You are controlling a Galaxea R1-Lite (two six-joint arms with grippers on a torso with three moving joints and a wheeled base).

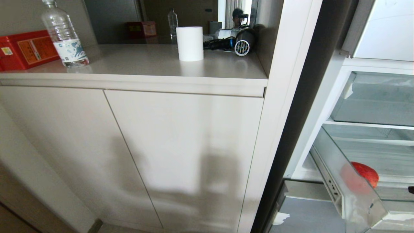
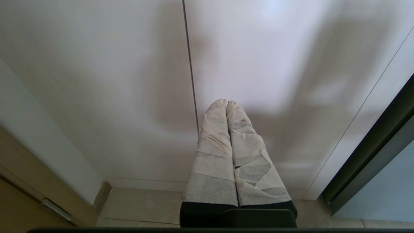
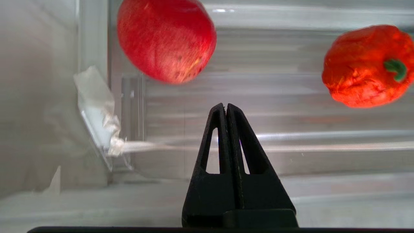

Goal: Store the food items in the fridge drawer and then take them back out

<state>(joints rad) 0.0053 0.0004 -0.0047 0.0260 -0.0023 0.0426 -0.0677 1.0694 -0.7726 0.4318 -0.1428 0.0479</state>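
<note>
Left gripper (image 2: 226,103): parked in front of the pale cabinet doors (image 1: 181,145), well apart from the fridge; the tape-wrapped fingers (image 2: 215,136) are pressed together and hold nothing.

Tabletop (image 1: 145,64): a water bottle (image 1: 63,35), a red box (image 1: 26,50), a white roll (image 1: 190,43) and a hair dryer (image 1: 241,42) are seen on it; no food item is seen there.

Fridge drawer (image 1: 355,194): pulled out at the right edge of the head view, its clear side wall and ribbed floor are visible.

Apple (image 3: 166,38): resting on the drawer floor, close to the drawer's left side wall; in the head view it is seen red through the clear wall.

Bell pepper (image 3: 367,66): lying on the same ribbed floor, well apart from the apple, its green stem turned sideways; outside the head view.

Right gripper (image 3: 226,105): held above the drawer floor between the two items, nearer the front lip, touching neither; the black fingers (image 3: 237,145) are closed tip to tip on nothing.

Done, as judged: storing is complete, since both items lie inside the drawer.

Left, as judged: the whole taking-out half; neither item is gripped, and the fingers need to be spread before either can be grasped.

Drawer closing: whether it belongs to the sequence cannot be told here.
</note>
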